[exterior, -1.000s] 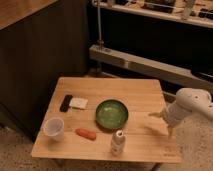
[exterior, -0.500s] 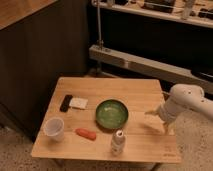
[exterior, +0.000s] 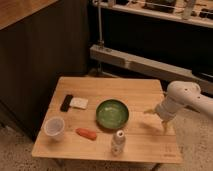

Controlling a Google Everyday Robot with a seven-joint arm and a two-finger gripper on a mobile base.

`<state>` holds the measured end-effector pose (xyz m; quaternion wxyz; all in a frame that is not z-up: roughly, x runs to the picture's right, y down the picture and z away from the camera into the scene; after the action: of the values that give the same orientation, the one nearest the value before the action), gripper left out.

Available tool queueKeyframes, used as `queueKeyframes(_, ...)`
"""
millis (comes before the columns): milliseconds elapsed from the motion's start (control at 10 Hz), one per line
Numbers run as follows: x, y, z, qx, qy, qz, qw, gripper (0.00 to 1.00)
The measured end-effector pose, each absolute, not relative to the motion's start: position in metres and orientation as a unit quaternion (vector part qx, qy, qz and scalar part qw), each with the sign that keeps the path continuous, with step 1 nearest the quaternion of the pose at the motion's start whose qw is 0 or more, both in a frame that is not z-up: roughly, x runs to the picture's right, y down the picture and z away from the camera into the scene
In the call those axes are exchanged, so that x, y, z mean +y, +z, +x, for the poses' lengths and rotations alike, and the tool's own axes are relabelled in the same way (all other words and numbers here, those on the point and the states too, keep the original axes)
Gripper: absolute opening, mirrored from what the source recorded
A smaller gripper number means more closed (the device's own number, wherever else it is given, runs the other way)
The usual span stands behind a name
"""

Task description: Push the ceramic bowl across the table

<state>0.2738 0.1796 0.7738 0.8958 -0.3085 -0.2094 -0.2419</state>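
SCENE INVENTORY, camera view

1. Table [exterior: 112, 86]: light wood planks, ctr of frame, dark wall behind at upper left.
2. Bowl [exterior: 112, 114]: green, glossy, darker rim. Sits ctr of table, slightly right of mid. Upright, nothing visible in it. Same spot as 1 s ago.
3. Gripper [exterior: 156, 119]: right of frame, over table's right portion, just right of bowl but apart from it. Claw wide: one finger points left twd bowl, other points down twd tabletop. Holds nothing.
4. Arm [exterior: 181, 96]: white, enters from right edge. Vs. earlier frames: has come further left over table, so gap to bowl is smaller.
5. Cup [exterior: 54, 127]: white, lower left of table, upright. Unmoved.
6. Orange item [exterior: 86, 133]: lies flat btwn cup and bottle, below-left of bowl. Unmoved.
7. Bottle [exterior: 118, 142]: small, whitish, upright, near front edge, directly below bowl. Unmoved.
8. Black block [exterior: 66, 102] and white pad [exterior: 78, 103]: side by side, touching, left of bowl. Unmoved.
9. Rail [exterior: 150, 64]: grey metal, runs across bkgd behind table, upper right.
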Motion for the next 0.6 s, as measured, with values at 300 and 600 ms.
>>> queueKeyframes(300,0.1753,0.7776,0.2686,-0.21,-0.247,-0.315,0.892,0.8)
queueKeyframes(600,0.1753,0.7807,0.2645,-0.21,-0.247,-0.322,0.89,0.8)
